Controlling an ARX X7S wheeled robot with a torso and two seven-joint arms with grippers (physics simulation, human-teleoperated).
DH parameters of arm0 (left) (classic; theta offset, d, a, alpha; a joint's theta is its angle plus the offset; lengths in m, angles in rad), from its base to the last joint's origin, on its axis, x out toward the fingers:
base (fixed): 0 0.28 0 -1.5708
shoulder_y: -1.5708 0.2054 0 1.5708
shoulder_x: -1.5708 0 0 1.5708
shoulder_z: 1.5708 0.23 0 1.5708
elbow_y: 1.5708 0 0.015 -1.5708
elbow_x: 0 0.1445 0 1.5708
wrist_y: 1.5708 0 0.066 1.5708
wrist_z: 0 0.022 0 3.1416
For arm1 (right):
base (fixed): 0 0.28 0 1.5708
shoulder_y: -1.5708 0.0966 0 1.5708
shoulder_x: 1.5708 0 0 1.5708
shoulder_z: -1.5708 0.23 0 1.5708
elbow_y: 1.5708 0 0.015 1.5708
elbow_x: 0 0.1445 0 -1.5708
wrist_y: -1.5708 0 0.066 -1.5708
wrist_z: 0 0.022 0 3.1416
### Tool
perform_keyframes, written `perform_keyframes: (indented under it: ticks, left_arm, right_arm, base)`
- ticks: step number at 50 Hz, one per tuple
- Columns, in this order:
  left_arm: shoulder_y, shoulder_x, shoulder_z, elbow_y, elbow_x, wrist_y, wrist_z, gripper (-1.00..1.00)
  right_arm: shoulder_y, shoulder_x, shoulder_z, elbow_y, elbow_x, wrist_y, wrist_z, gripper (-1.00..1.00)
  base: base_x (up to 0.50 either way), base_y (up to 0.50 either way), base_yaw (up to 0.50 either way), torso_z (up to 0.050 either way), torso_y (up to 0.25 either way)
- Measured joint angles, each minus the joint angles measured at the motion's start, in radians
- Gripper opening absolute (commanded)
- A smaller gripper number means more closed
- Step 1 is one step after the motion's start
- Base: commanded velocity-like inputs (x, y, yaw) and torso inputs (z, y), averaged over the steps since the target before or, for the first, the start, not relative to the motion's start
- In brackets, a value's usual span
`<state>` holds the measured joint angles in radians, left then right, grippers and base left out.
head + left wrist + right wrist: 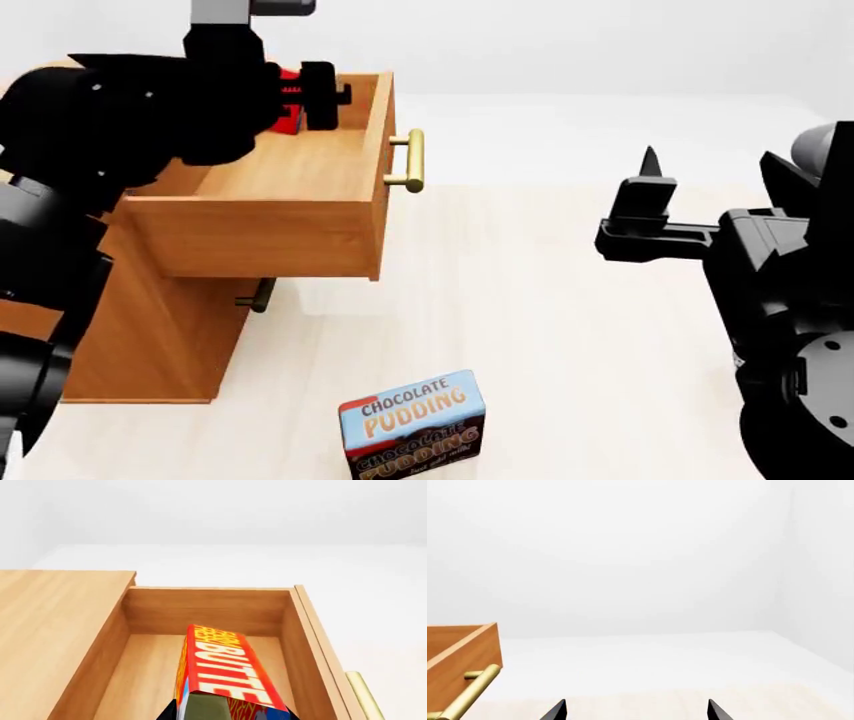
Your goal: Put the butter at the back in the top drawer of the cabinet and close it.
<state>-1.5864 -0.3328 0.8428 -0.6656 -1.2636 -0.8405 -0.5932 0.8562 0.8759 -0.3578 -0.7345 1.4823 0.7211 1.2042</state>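
The red-orange butter box sits between the fingers of my left gripper, held over the inside of the pulled-out top drawer. In the head view only a red sliver of the butter shows beside my left gripper, above the open top drawer of the honey-brown cabinet. The drawer's brass handle faces right. My right gripper hovers open to the right of the cabinet, its two dark fingertips wide apart with nothing between them.
A brown-and-blue chocolate pudding box stands on the pale floor in front of the cabinet. A lower drawer handle pokes out under the open drawer. The drawer's corner and brass handle appear in the right wrist view.
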Motion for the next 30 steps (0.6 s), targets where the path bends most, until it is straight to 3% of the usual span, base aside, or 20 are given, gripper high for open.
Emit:
perform_keyframes:
  ticks: [30]
  left_arm:
    - [-0.041, 0.056, 0.002, -0.128, -0.018, -0.058, -0.015, -1.00]
  right_arm:
    - [-0.012, 0.018, 0.009, -0.010, 0.002, -0.008, -0.007, 1.00]
  base:
    - [0.00, 0.00, 0.00, 0.001, 0.001]
